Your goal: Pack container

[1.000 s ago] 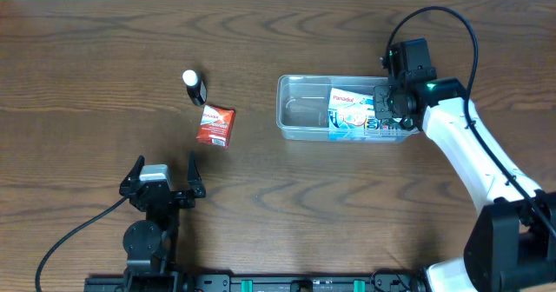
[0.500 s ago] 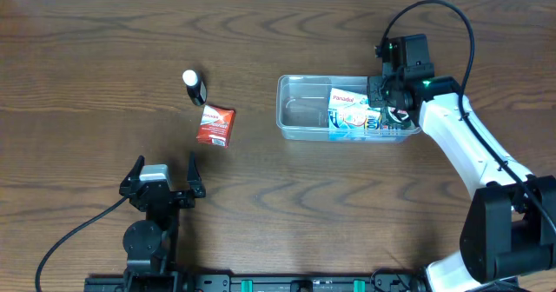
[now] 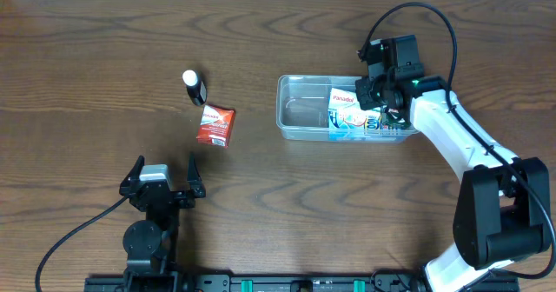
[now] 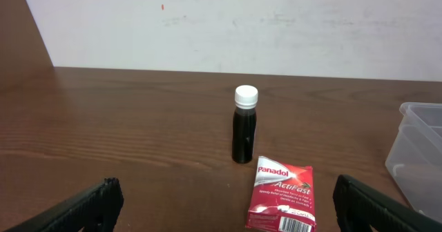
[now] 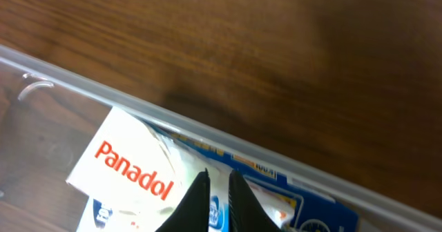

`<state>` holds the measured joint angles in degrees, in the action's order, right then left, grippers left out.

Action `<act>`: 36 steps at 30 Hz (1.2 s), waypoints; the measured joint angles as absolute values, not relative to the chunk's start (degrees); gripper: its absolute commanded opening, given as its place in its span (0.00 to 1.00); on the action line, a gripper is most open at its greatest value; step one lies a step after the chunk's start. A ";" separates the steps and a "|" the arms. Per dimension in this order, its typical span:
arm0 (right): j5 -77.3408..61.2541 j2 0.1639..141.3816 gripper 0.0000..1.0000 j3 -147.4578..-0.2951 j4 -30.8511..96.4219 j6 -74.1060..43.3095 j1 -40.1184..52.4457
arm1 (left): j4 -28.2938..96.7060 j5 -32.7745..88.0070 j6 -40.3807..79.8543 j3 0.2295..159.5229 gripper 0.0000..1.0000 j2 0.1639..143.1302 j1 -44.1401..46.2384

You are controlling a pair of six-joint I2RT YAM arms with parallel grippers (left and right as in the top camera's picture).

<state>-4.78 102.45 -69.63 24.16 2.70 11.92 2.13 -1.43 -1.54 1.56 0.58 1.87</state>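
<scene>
The clear plastic container stands right of centre and holds a white Panadol packet and a blue packet beside it. My right gripper hovers over the container's right part, fingers shut with nothing between them. In the right wrist view the shut fingertips sit just above the white packet and the blue packet, inside the container's far wall. My left gripper is open and empty near the front edge. The container's corner shows in the left wrist view.
A red Panadol ActiFast packet lies flat left of the container, with a small dark bottle with a white cap upright just behind it. Both show ahead of the open left gripper: packet, bottle.
My right gripper has moved left and slightly back along the container, from its right end to over the packets. The left arm has not moved.
</scene>
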 measured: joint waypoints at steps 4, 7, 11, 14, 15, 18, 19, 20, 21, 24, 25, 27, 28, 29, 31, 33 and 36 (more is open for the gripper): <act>-4.99 102.74 0.15 -69.63 23.20 3.20 11.92 | 2.15 -1.43 -1.54 1.56 0.98 0.60 1.87; -5.23 103.81 0.03 -69.63 22.48 3.53 11.92 | 2.15 -1.43 -1.54 1.56 0.98 0.58 1.87; -5.50 106.43 0.01 -69.63 21.12 3.57 12.10 | 2.15 -1.43 -1.54 1.56 0.98 0.60 1.87; -5.58 107.46 0.01 -69.58 19.79 3.55 12.43 | 2.15 -1.43 -1.54 1.56 0.98 0.60 1.87; -5.58 107.59 0.01 -69.58 19.42 3.55 12.49 | 2.15 -1.43 -1.54 1.56 0.98 0.60 1.87; -5.58 107.87 0.01 -69.58 18.46 3.55 12.62 | 2.13 -1.43 -1.54 1.56 0.98 0.60 1.87; -5.58 107.98 0.01 -69.58 18.26 3.55 12.62 | 2.13 -1.43 -1.54 1.56 0.98 0.60 1.87; -5.58 108.07 0.01 -69.58 18.17 3.55 12.62 | 2.15 -1.43 -1.54 1.56 0.98 0.60 1.87; -5.58 108.16 0.01 -69.58 18.17 3.55 12.62 | 2.13 -1.43 -1.54 1.56 0.98 0.60 1.87; -5.82 108.31 0.01 -69.58 18.17 3.55 12.62 | 2.15 -1.43 -1.54 1.56 0.98 0.60 1.87; -6.04 108.33 0.01 -69.58 18.15 3.55 12.62 | 2.15 -1.43 -1.54 1.56 0.98 0.60 1.87; -6.48 108.36 0.03 -69.58 18.13 3.53 12.62 | 2.13 -1.43 -1.54 1.58 0.98 0.60 1.87; -6.68 108.36 0.04 -69.58 18.11 3.55 12.62 | 2.15 -1.43 -1.54 1.56 0.98 0.58 1.87; -6.79 108.36 0.05 -69.58 18.09 3.53 12.62 | 2.13 -1.43 -1.54 1.58 0.98 0.60 1.87; -7.05 108.33 0.06 -69.58 17.91 3.51 12.62 | 2.15 -1.43 -1.54 1.56 0.98 0.60 1.87; -7.18 108.22 0.06 -69.58 17.91 3.53 12.62 | 2.13 -1.43 -1.54 1.56 0.98 0.60 1.87; -7.55 107.20 0.05 -69.58 17.98 3.53 12.62 | 2.15 -1.43 -1.54 1.56 0.98 0.60 1.87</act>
